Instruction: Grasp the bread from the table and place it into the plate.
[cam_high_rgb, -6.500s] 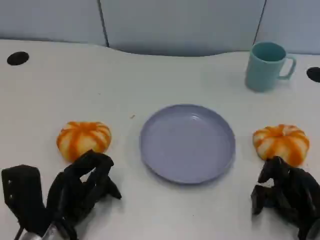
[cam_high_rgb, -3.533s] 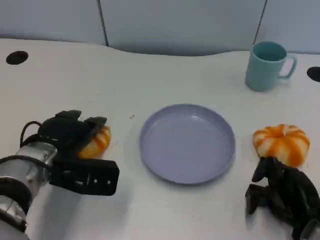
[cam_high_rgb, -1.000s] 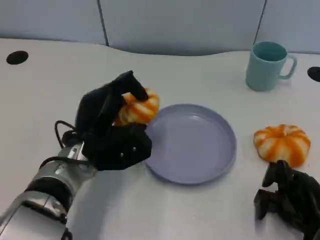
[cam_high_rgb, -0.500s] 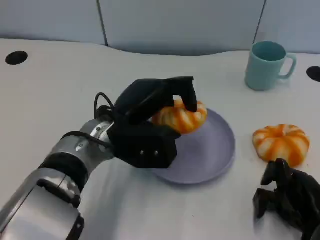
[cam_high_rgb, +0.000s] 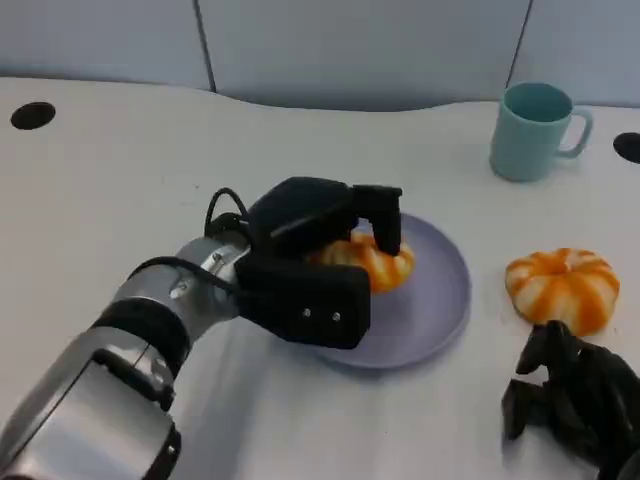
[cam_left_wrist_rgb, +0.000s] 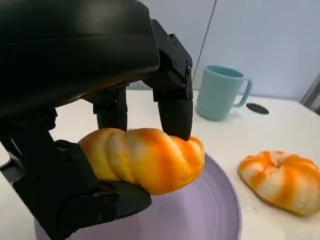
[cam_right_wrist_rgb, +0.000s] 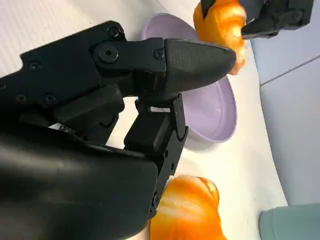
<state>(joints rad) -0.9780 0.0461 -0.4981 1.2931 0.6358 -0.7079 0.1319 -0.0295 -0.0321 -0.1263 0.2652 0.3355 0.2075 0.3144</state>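
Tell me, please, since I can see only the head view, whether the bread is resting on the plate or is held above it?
Observer: In the left wrist view the bread is held clear of the plate; part of the left robot hand lies underneath it.
Operator: Is anything holding it from above?
Observer: Yes, fingers press on its top, opposite that lower part.
Operator: And is the right robot hand holding anything?
Observer: No; its own wrist view shows the right robot hand with nothing in it, and the other bread lying beside it on the table.
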